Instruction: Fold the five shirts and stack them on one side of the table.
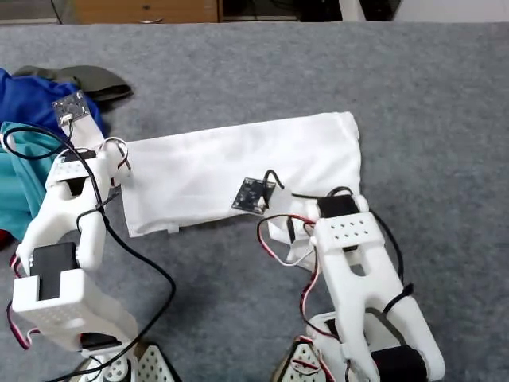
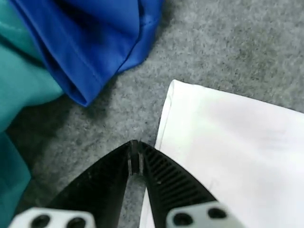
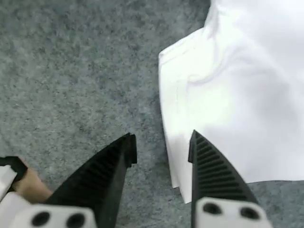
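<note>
A white shirt lies folded into a long band across the middle of the grey table. My left gripper is shut with nothing in it, its tips just off the white shirt's left edge; from above it sits at that end. My right gripper stands open, low over the near edge of the white shirt, one finger above the cloth and the other over bare table. A blue shirt and a teal shirt lie heaped at the far left.
A dark olive garment lies behind the blue shirt, and a bit of red cloth shows at the left edge. The teal shirt lies close to the left gripper. A wooden cabinet stands beyond the table.
</note>
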Tool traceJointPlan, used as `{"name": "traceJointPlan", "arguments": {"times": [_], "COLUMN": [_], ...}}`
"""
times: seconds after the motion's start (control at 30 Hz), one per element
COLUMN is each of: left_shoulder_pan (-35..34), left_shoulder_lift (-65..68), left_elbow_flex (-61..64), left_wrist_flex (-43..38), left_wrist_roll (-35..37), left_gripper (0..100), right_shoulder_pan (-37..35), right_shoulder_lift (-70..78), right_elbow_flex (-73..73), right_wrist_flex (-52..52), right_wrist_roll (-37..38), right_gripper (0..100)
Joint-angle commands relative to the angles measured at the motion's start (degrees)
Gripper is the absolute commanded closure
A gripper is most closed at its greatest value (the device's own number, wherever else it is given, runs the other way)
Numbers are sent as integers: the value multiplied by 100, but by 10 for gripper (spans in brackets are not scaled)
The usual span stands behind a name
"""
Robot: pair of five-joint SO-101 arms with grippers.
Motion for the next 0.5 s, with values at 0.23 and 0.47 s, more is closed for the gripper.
{"name": "traceJointPlan", "arguments": {"times": [0.23, 0.47], "left_shoulder_pan": [62, 79], "left_shoulder_lift": [-40, -40], "left_elbow_flex": [-273, -273], "left_wrist_flex": [26, 26], "left_wrist_roll": [-202, -316], "left_gripper": [980, 980], "right_shoulder_pan": [-22, 145], "right_shoulder_lift": [752, 936], "right_elbow_flex": [-4, 57], "right_wrist_flex": [-651, -897], "right_wrist_roll": [79, 88], "right_gripper": [789, 789]}}
